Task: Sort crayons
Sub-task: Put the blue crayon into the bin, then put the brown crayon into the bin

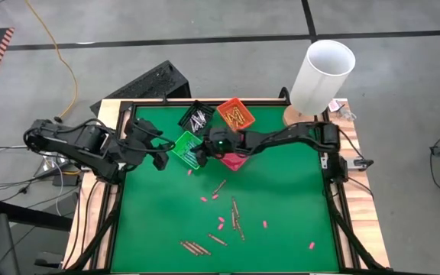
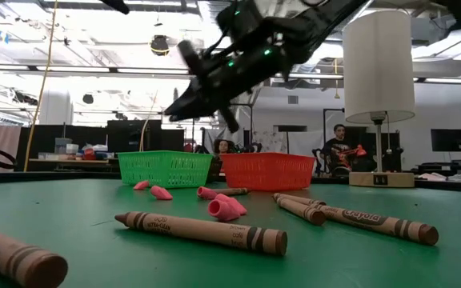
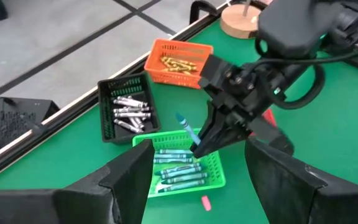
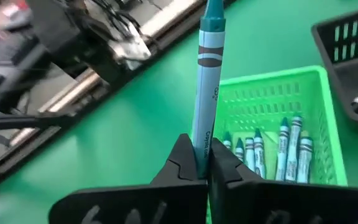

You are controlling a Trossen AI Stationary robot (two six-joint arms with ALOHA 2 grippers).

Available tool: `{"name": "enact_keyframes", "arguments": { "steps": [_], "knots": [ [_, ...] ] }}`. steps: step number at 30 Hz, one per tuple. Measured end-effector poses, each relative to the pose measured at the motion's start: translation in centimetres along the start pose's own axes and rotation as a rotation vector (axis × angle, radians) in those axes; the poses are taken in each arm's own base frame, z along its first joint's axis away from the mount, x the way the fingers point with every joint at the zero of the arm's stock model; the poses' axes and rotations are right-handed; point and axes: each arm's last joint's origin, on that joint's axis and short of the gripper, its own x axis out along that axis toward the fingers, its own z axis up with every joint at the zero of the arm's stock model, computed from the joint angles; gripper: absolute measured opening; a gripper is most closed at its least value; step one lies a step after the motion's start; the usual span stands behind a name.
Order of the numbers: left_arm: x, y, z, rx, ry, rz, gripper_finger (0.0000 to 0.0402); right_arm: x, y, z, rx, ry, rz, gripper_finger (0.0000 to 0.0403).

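Green table [image 1: 281,198] holds brown crayons [image 1: 195,247] unsorted; right gripper [image 4: 205,163] clamps teal crayon [image 4: 207,81] above green bin [image 1: 186,148]; left gripper [image 1: 157,150] gapes idle

A grey concrete floor [image 1: 205,30] with black tape lines surrounds the desk; far off, ceiling lights [image 2: 160,42] glow over cluttered workbenches [image 2: 70,164].

Light was bright and even across the green mat [image 1: 281,206] from overhead, with only faint shadows. In the low view, ceiling strips glared at twelve o'clock, and the nearest brown crayon [image 2: 10,258] at seven o'clock was soft, out of focus. The right gripper [image 2: 206,88] was smeared, probably by motion. In the right wrist view, the left arm [image 4: 73,43] at ten o'clock was blurred, while the teal crayon [image 4: 207,81] stayed sharp
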Motion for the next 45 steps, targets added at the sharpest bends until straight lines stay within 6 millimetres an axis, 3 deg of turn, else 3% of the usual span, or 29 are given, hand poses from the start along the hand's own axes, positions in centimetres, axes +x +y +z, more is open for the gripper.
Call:
{"name": "enact_keyframes", "arguments": {
  "steps": [5,11,15,18,20,22,27,30,34,37,40,45],
  "knots": [
    [0.0,0.2,-0.2,0.004,0.019,0.015,0.0242,2.0,-0.8,-0.1,-0.072,0.116,-0.078,0.0026],
    [0.0,0.3,-0.4,0.003,0.03,0.028,0.0242,3.3,-0.6,0.0,-0.218,0.261,-0.11,0.0095],
    [0.0,0.3,-0.4,0.012,0.038,0.026,0.0242,3.3,0.0,0.8,-0.253,0.288,-0.108,0.0149],
    [0.0,0.4,-0.8,0.027,0.095,0.006,0.0242,1.8,0.8,2.2,-0.29,0.323,-0.108,0.0178],
    [-0.2,0.4,-1.1,0.049,0.146,-0.023,0.0242,-0.6,2.1,4.2,-0.34,0.315,-0.095,0.0188],
    [-0.1,0.0,-1.5,0.065,0.172,-0.028,0.0242,-4.3,3.7,6.5,-0.394,0.3,-0.08,0.0191],
    [1.7,-2.3,-2.7,0.082,0.183,-0.052,0.0242,-16.6,7.1,11.3,-0.441,0.174,-0.091,0.0182],
    [4.2,-4.4,-4.3,0.106,0.211,-0.071,0.0242,-24.7,8.8,12.5,-0.446,0.021,-0.148,0.0173],
    [7.7,-7.5,-6.0,0.115,0.209,-0.062,0.0242,-32.9,9.8,12.4,-0.404,-0.146,-0.217,0.0166],
    [10.3,-9.8,-7.2,0.1,0.2,-0.079,0.0242,-37.1,9.8,11.6,-0.337,-0.2,-0.231,0.0164],
    [12.9,-11.8,-8.7,0.086,0.221,-0.114,0.0242,-39.7,9.5,10.5,-0.271,-0.197,-0.224,0.0164],
    [17.2,-13.1,-11.4,0.038,0.308,-0.091,0.0242,-41.0,9.4,9.1,-0.216,-0.148,-0.22,0.0164]
  ]
}}
